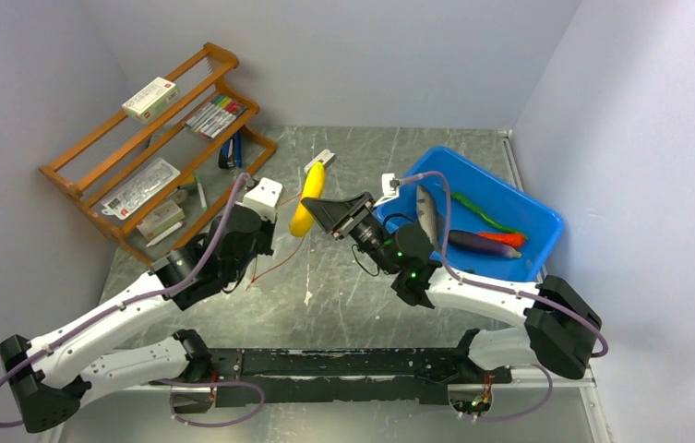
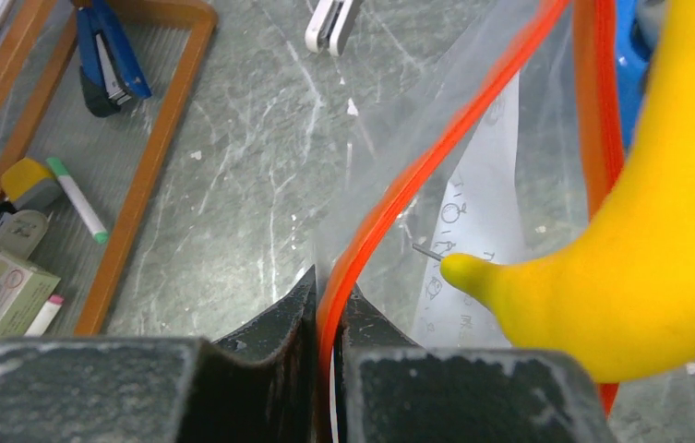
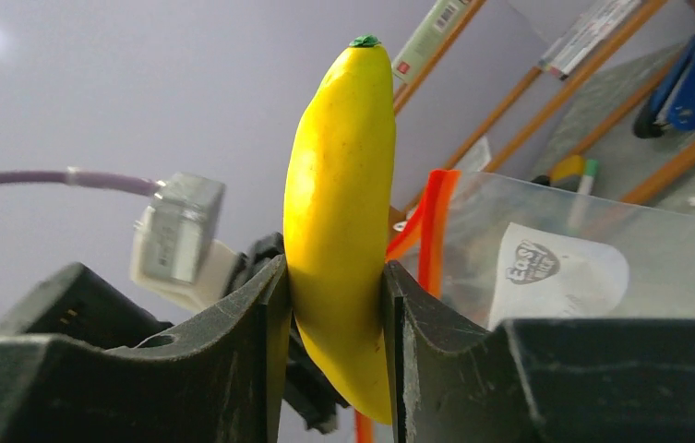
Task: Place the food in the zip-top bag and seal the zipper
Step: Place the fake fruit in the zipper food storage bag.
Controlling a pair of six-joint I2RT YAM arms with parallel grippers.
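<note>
- Left wrist view: the left hand [image 2: 328, 288] is clamped on the zipper [image 2: 417, 180] and holds the bag [image 2: 496, 185] mouth open above the counter [image 2: 260, 166].
- The right hand [image 3: 332, 272] is closed on the middle of the banana [image 3: 339, 185], and both ends stick out.
- The banana's lower tip lies between the two red lips, just right of the left hand's pinch.
- I judge that the next move is a push along the banana's long axis, deeper into the bag.

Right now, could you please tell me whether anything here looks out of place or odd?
Nothing looks spilled or damaged. The only stray is a small white clip-like piece lying loose on the table beyond the zip-top bag, apart from the wooden rack.
</note>
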